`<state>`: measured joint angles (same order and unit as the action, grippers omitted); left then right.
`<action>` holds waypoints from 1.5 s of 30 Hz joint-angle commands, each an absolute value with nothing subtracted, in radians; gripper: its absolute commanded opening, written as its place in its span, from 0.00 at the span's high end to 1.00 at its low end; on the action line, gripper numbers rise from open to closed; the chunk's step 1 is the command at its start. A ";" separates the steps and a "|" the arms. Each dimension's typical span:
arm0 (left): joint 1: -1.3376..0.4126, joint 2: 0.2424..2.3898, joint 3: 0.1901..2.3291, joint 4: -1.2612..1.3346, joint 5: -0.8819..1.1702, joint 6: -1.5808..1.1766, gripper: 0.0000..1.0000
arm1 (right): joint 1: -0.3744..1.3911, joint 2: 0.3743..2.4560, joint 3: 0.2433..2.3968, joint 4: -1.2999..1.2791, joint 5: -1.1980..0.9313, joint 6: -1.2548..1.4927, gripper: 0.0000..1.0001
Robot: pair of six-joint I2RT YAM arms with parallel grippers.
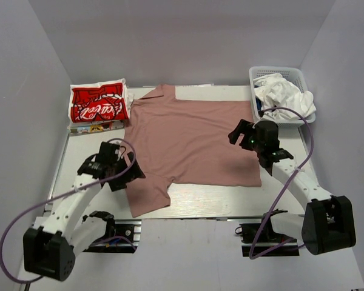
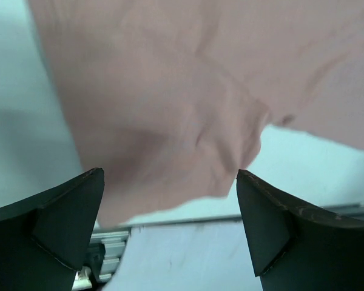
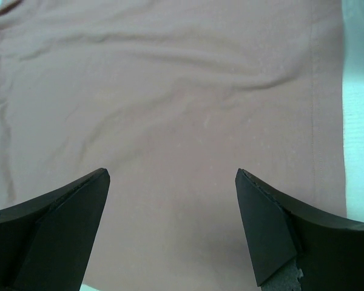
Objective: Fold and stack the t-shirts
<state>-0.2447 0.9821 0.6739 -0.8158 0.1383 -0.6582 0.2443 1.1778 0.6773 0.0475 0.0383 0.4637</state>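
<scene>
Robotics laboratory test cell. A table with a whitish wood-grain top (image 1: 230, 200) is enclosed on three sides by plain pale panels (image 1: 188, 36). A white left arm (image 1: 73, 200) and right arm (image 1: 297, 182) are bolted at its near edge, and purple cables (image 1: 289, 109) are routed in the open.

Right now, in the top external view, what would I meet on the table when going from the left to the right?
Folded red t-shirt → spread-out pink t-shirt → white basket holding crumpled white cloth.
</scene>
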 commanded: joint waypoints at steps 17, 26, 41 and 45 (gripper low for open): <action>-0.314 1.097 0.393 -0.818 0.321 -0.822 0.35 | 0.235 1.183 0.627 0.114 0.109 0.541 0.10; -0.324 1.088 0.480 -0.789 0.227 -0.844 1.00 | 0.238 1.052 0.517 -0.050 0.146 0.574 0.10; -0.324 0.939 0.525 -0.739 0.422 -0.733 1.00 | 0.235 1.054 0.443 -0.345 0.227 0.704 0.10; -0.324 0.916 0.525 -0.739 0.448 -0.724 1.00 | 0.232 1.032 0.437 -0.408 0.256 0.706 0.10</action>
